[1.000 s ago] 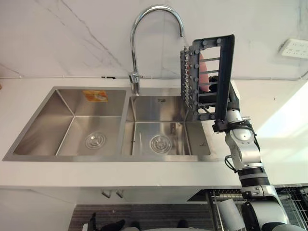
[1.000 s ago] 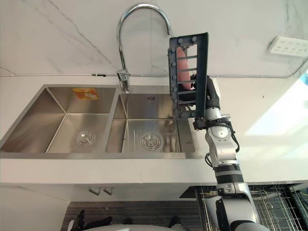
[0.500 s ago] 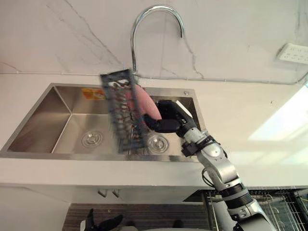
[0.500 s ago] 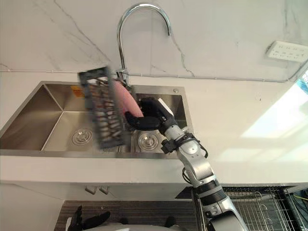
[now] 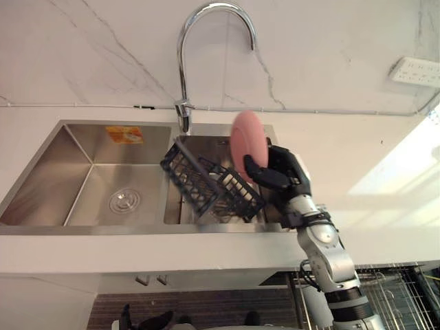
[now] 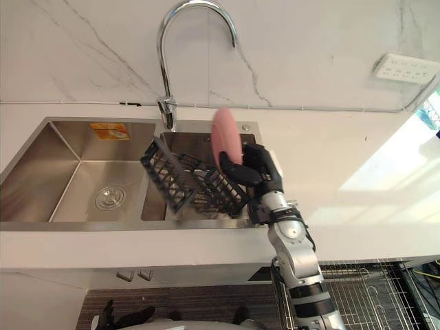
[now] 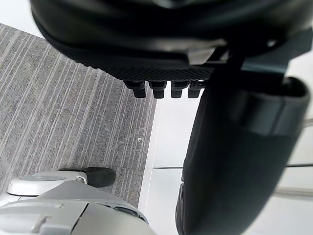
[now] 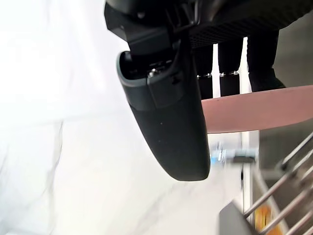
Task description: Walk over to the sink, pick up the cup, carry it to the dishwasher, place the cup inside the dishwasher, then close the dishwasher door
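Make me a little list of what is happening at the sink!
Held: pink plate, standing on edge above the sink
Holder: right robot hand, fingers curled round the plate
In sink: black rack, tilted in the right basin
Behind: curved tap
Other hand: left robot hand, low by the floor

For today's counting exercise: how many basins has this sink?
2: the left basin, with its drain showing, and the right basin, with a tilted dark rack in it. None seems hidden.
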Motion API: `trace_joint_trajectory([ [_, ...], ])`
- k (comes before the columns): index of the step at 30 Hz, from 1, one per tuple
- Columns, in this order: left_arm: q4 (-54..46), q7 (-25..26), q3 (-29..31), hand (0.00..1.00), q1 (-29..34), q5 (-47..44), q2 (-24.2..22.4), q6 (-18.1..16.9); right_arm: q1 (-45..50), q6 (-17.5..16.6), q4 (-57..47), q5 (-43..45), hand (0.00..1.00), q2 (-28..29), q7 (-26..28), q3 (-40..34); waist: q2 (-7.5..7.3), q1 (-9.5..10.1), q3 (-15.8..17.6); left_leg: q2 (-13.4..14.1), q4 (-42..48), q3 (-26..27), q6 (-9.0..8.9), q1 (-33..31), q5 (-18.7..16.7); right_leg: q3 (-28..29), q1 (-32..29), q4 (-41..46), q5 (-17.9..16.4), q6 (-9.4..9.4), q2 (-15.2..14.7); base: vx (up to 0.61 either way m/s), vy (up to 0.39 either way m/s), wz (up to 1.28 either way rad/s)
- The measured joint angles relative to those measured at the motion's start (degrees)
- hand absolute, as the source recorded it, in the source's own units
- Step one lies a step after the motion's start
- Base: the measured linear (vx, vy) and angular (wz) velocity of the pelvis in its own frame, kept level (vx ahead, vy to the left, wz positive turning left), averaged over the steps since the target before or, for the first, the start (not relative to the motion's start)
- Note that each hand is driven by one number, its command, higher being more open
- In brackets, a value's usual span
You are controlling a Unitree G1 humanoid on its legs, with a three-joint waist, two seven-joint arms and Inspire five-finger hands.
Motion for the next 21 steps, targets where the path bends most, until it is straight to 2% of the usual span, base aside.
trace_joint_trajectory([
  [4,0.06,0.0,0.0,1.0,0.18,0.07,0.03,-0.15,0.99,-0.53,-0.52,-2.92,0.0,-1.12,-2.27,-6.22,0.06,-0.9,0.05,0.05,0.01,0.54,0.0,0.14,-0.25,0.81,-0.29,0.0,0.03,-0.02,0.1,0.0,-0.001,-0.09],
  [7,0.11,0.0,0.04,1.0,0.28,0.1,0.02,-0.21,1.48,-0.66,-4.5,-6.36,0.0,-2.08,-2.99,-9.55,0.08,-1.24,0.05,0.09,0.02,1.16,-0.02,0.38,-0.5,1.45,-0.41,0.0,0.06,-0.06,0.19,0.0,0.002,-0.13],
  [10,0.12,-0.02,0.07,1.0,0.34,0.27,0.0,-0.25,2.0,-1.53,-9.15,-9.07,0.0,-3.81,-4.32,-15.84,0.08,-1.37,0.05,0.08,0.04,2.6,-0.01,0.87,-0.99,2.81,-0.62,0.0,0.12,-0.1,0.29,0.0,0.008,-0.22],
  [13,0.42,-0.14,0.07,1.0,0.45,1.46,0.1,-0.28,3.84,-2.35,-13.63,-12.54,0.0,-6.19,-5.15,-22.47,0.08,-2.62,0.04,0.05,0.04,3.54,0.0,1.01,-1.42,3.84,-0.98,0.11,0.12,-0.09,0.37,0.0,0.002,-0.18],
  [15,0.55,-0.33,0.07,1.0,0.51,2.76,0.22,-0.29,5.75,-2.39,-15.86,-15.48,0.0,-7.75,-4.72,-26.12,0.08,-4.17,0.02,0.05,0.05,4.28,-0.02,0.99,-1.66,4.65,-1.44,0.27,0.14,-0.07,0.48,0.01,-0.004,-0.18],
  [21,0.96,-0.8,0.89,1.0,1.21,3.89,-0.14,0.28,12.38,-2.27,-17.17,-19.34,0.0,-8.25,-1.49,-27.9,0.05,-6.01,-0.08,0.09,0.75,10.07,-0.26,1.31,-3.21,10.48,-4.19,0.34,1.13,-0.1,1.29,-0.01,0.006,-0.53],
])
